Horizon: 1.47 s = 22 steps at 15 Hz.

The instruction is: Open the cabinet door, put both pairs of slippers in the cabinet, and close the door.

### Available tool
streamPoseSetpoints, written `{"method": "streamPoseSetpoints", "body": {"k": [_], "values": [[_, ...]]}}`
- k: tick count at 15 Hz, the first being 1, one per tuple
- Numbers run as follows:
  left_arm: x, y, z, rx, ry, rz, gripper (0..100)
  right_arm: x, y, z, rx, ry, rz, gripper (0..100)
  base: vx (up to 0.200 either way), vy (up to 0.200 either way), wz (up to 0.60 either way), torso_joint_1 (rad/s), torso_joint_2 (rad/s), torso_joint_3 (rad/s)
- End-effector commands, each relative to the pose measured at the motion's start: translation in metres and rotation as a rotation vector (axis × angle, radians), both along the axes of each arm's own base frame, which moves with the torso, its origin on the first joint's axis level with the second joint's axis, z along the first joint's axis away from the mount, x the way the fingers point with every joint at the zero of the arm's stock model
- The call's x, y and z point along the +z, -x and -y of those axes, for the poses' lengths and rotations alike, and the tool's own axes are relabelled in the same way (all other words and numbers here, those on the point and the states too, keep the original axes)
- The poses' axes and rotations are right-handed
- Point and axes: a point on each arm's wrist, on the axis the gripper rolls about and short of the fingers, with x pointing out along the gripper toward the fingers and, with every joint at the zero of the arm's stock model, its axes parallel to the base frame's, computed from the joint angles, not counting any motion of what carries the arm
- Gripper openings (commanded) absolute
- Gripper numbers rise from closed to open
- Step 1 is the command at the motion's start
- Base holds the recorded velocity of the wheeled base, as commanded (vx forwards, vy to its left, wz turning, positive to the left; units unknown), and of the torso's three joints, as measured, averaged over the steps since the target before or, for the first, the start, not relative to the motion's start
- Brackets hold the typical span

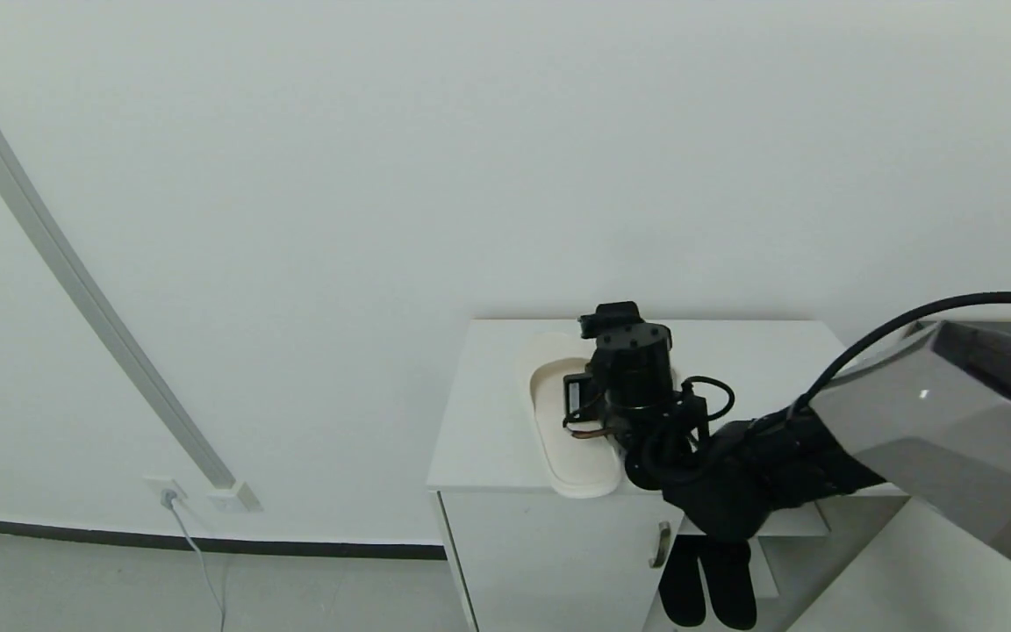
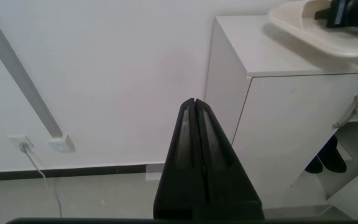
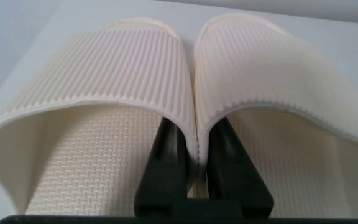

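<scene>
Right hand [image 3: 196,124]: pinching both slippers' [image 3: 123,68] inner walls, just above cabinet [image 1: 488,412].
Slippers' axis: front to back, heels overhanging.
Cabinet opening: just below that hand.
Left hand [image 2: 196,118]: pressed together, farther.

- Cabinet [image 1: 751,369]: white, upright. The door [image 1: 558,562] panel faces front and the interior shows past its handle edge.
- Cream pair [image 3: 135,81]: ribbed straps, side by side and touching, just above the cabinet top, heels overhanging the front edge.
- Black pair [image 1: 707,584]: side by side inside the cabinet.
</scene>
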Motion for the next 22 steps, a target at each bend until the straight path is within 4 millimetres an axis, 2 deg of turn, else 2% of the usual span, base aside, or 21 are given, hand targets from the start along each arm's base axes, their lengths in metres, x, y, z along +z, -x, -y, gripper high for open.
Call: {"method": "streamPoseSetpoints", "body": {"k": [1, 2, 3, 7, 9, 11, 19, 22], "values": [[0.0, 0.0, 0.0, 0.0, 0.002, 0.0, 0, 0.037, 0.038, 0.032, 0.093, -0.032, 0.063, 0, 0.0, 0.0, 0.0, 0.0, 0.0, 0.0], [0.0, 0.0, 0.0, 0.0, 0.002, -0.001, 0, 0.039, 0.044, 0.038, 0.114, -0.031, 0.067, 0, 0.0, 0.0, 0.0, 0.0, 0.0, 0.0], [0.0, 0.0, 0.0, 0.0, 0.002, -0.001, 0, 0.04, 0.067, 0.056, 0.186, -0.029, 0.061, 0, 0.0, 0.0, 0.0, 0.0, 0.0, 0.0], [0.0, 0.0, 0.0, 0.0, -0.003, 0.002, 0, 0.047, 0.127, 0.101, 0.422, -0.045, 0.024, 0, 0.0, 0.0, 0.0, 0.0, 0.0, 0.0], [0.0, 0.0, 0.0, 0.0, -0.003, 0.0, 0, 0.048, 0.144, 0.11, 0.49, -0.052, 0.018, 0, 0.0, 0.0, 0.0, 0.0, 0.0, 0.0], [0.0, 0.0, 0.0, 0.0, -0.001, -0.001, 0, 0.045, 0.16, 0.103, 0.563, -0.037, -0.013, 0, 0.0, 0.0, 0.0, 0.0, 0.0, 0.0], [0.0, 0.0, 0.0, 0.0, 0.0, -0.001, 0, 0.034, 0.162, 0.103, 0.568, -0.013, -0.051, 0, 0.0, 0.0, 0.0, 0.0, 0.0, 0.0], [0.0, 0.0, 0.0, 0.0, 0.002, -0.001, 0, 0.034, 0.162, 0.103, 0.565, -0.011, -0.054, 0, -0.2, 0.0, 0.0, 0.006, 0.0, 0.001]]}}
